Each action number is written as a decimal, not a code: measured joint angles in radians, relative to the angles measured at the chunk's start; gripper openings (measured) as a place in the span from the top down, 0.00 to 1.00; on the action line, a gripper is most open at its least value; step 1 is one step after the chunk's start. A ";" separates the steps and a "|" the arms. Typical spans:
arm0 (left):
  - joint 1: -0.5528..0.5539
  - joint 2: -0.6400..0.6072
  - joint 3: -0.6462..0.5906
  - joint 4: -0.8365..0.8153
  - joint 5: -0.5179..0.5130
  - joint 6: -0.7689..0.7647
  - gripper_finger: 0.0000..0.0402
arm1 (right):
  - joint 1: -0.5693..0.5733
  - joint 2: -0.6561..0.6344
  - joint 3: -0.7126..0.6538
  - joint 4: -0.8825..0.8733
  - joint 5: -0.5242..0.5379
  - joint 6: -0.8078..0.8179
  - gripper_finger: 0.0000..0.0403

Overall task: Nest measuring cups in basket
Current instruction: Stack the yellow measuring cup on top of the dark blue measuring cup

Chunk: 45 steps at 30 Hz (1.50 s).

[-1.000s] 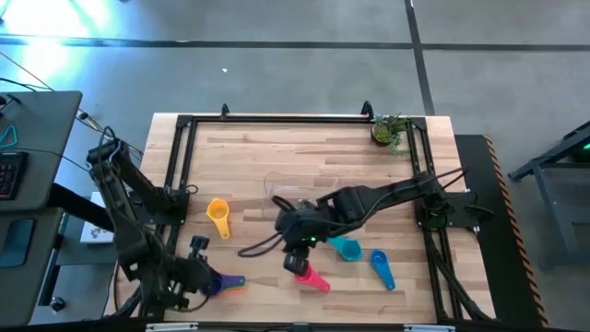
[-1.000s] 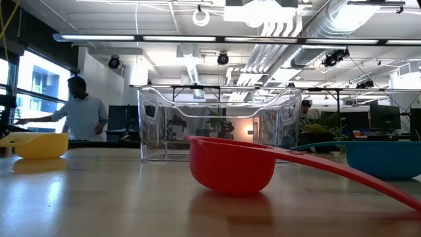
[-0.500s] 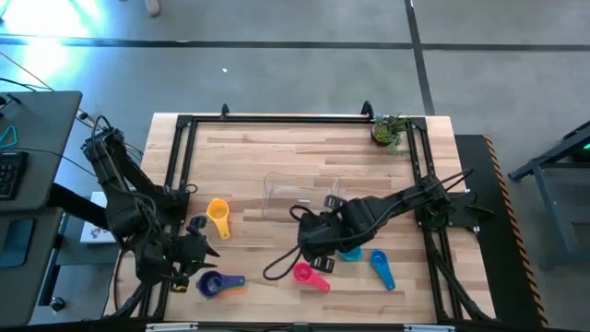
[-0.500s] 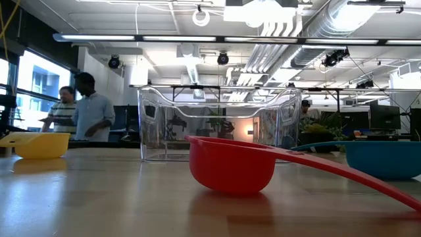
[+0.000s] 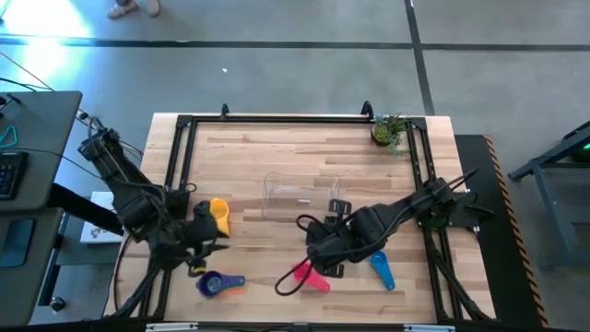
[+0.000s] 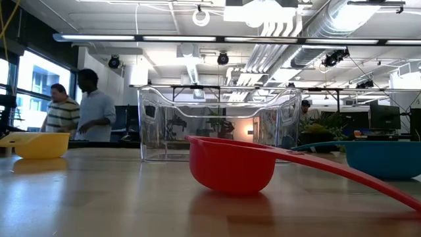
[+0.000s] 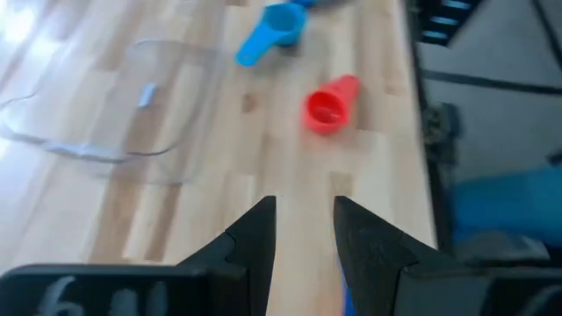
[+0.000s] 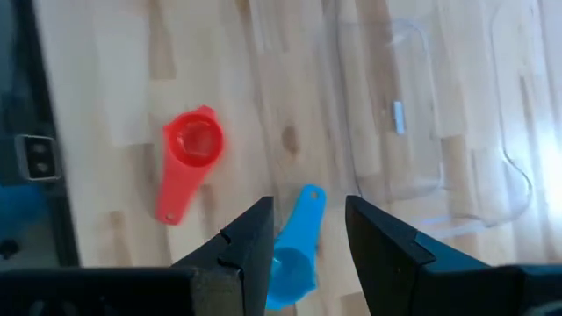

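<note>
The clear basket (image 5: pixel 300 197) stands on its base mid-table, with nothing in it in the low view (image 6: pixel 220 125). A yellow cup (image 5: pixel 218 211) lies left of it. A blue-purple cup with an orange handle beneath it (image 5: pixel 214 285) sits by the near edge. A coral-magenta cup (image 5: pixel 309 275) (image 8: pixel 191 145) and a blue cup (image 5: pixel 383 269) lie near-right. A teal cup (image 6: pixel 385 158) shows in the low view. No green cup shows. My left gripper (image 5: pixel 207 236) (image 7: pixel 303 230) hovers open beside the yellow cup. My right gripper (image 5: pixel 323 258) (image 8: pixel 307 230) hovers open above the coral-magenta cup and a blue cup (image 8: pixel 294 254).
A small potted plant (image 5: pixel 391 131) stands at the far right corner. A black frame (image 5: pixel 277 118) runs along the table's edges. Cables trail from the right arm across the near part of the table (image 5: pixel 290 281). Two people (image 6: pixel 79 108) stand in the room beyond.
My left gripper has moved from the near edge, beside the blue-purple cup, toward the far edge, up to the yellow cup. My right gripper has moved toward the table's right. The cups have kept their places.
</note>
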 joint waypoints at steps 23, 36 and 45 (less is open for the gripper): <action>0.264 -0.029 0.000 -0.657 0.068 -0.685 0.74 | -0.153 -0.652 -0.951 0.482 0.037 0.238 0.67; 0.266 -0.183 -0.145 -0.656 0.141 -0.827 0.74 | -0.161 -0.723 -1.077 0.660 0.013 0.261 0.67; 0.266 -0.335 -0.327 -0.584 0.190 -0.975 0.74 | -0.161 -0.723 -1.077 0.656 0.015 0.247 0.67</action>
